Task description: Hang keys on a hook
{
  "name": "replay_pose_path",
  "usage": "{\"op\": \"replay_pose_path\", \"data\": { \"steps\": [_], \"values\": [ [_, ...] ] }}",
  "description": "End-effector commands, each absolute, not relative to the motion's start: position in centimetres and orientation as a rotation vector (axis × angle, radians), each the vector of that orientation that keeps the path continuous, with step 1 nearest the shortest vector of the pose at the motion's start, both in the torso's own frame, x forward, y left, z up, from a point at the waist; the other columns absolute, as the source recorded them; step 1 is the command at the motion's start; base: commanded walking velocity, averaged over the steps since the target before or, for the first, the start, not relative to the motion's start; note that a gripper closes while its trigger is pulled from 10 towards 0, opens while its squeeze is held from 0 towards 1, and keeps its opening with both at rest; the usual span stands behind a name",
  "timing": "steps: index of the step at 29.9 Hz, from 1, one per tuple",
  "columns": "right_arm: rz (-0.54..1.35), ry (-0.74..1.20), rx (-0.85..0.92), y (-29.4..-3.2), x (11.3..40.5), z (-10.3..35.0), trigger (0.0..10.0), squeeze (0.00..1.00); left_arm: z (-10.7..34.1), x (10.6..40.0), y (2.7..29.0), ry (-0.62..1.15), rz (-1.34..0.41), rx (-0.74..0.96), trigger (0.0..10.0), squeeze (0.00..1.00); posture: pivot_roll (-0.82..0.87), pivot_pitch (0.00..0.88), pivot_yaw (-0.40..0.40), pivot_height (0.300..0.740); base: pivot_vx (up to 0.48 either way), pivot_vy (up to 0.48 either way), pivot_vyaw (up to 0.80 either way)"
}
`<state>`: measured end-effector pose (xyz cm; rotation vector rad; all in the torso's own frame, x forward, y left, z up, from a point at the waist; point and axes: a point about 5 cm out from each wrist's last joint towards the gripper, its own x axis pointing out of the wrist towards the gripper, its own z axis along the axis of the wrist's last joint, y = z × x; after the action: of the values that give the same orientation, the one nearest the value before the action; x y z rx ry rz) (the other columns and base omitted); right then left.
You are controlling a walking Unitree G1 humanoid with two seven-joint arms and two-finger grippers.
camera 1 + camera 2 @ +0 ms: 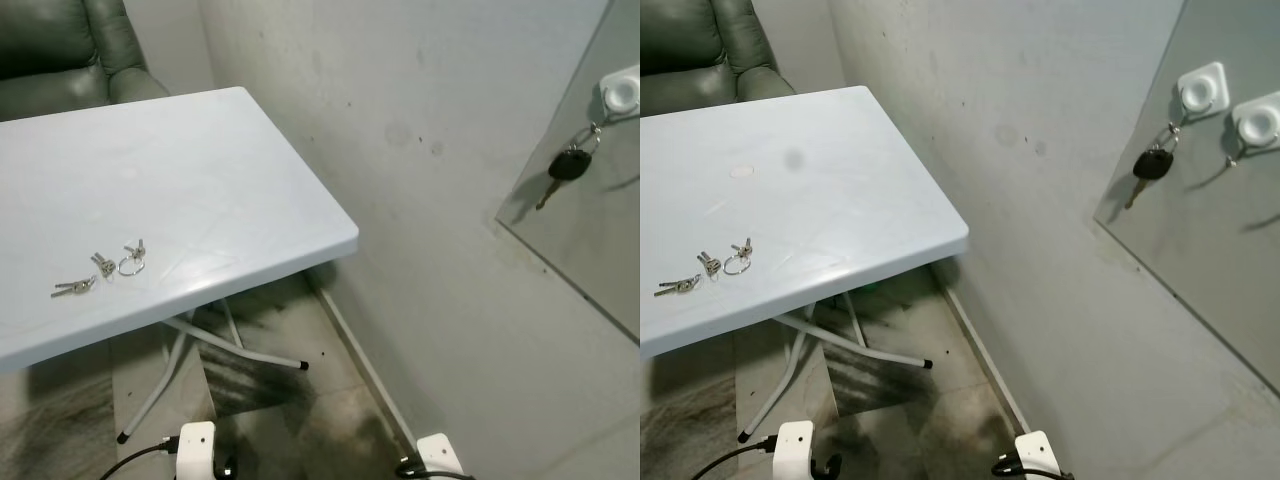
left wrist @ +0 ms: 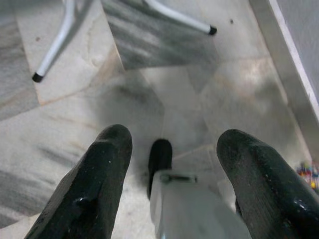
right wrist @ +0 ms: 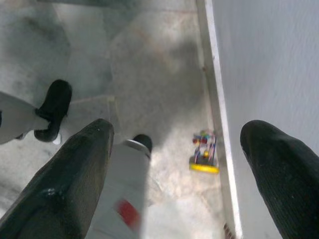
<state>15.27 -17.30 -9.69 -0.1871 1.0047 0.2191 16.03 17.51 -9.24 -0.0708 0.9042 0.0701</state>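
Keys (image 1: pixel 103 268) lie loose on the pale blue folding table (image 1: pixel 230 170), near its front edge: a small pair at the left end, another key beside it, and a split ring (image 1: pixel 131 265) with a further key attached at the right end of the group. None of them is held. The table stands on white tubular legs (image 1: pixel 150 390) with black end caps, over a grey-veined marble floor (image 1: pixel 960 400). A dark green leather armchair (image 1: pixel 60 50) sits behind the table's far edge. To the right, a plain plastered wall (image 1: pixel 420 150) runs alongside the table, and a mirror panel (image 1: pixel 1220 230) is fixed to it. Two white adhesive hooks (image 1: pixel 1202 90) are mounted on the panel; the nearer one to the table carries a black-headed car key (image 1: pixel 1151 165) hanging from a ring, while the other hook (image 1: pixel 1257 122) beside it carries nothing visible. Left gripper (image 2: pixel 172 179) hangs low over the floor, its two black fingers (image 2: pixel 94 184) spread apart and holding nothing. Right gripper (image 3: pixel 174 184) likewise hangs low beside the skirting of the wall, fingers spread wide and empty. A small multicoloured toy (image 3: pixel 204 154) with a yellow base lies on the floor against the skirting, seen in the right wrist view. The white tops of the robot's grippers show at the lower edge of the head views.
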Motion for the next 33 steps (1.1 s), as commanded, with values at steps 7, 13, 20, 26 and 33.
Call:
{"op": "replay_pose_path", "data": {
  "steps": [7,13,20,26,33],
  "values": [
    [0.235,1.005,-0.216,-17.46,15.42,-9.62,10.0,0.00,-9.41,15.72,17.37,0.923,0.063,-0.068,10.0,0.00,-0.08,0.000,-0.023,0.740,0.000,0.000,0.80],
    [0.245,1.008,-0.225,-17.37,15.35,-9.66,10.0,0.00,-9.47,15.61,17.41,0.931,0.050,-0.045,10.0,0.00,-0.08,0.000,-0.021,0.740,0.000,0.000,0.80],
    [0.242,1.010,-0.211,-17.28,15.21,-9.72,10.0,0.00,-9.61,15.34,17.43,0.951,0.048,-0.031,10.0,0.00,-0.08,0.000,-0.018,0.740,0.000,0.000,0.80],
    [0.232,1.016,-0.200,-17.37,15.12,-9.76,10.0,0.00,-9.68,15.19,17.41,0.958,0.050,-0.035,10.0,0.00,-0.08,0.000,-0.019,0.740,0.000,0.000,0.13],
    [0.231,1.022,-0.199,-17.42,15.05,-9.79,10.0,0.00,-9.75,15.05,17.39,0.966,0.056,-0.052,10.0,0.00,-0.08,0.000,-0.023,0.740,0.000,0.041,0.00]
  ]
}}
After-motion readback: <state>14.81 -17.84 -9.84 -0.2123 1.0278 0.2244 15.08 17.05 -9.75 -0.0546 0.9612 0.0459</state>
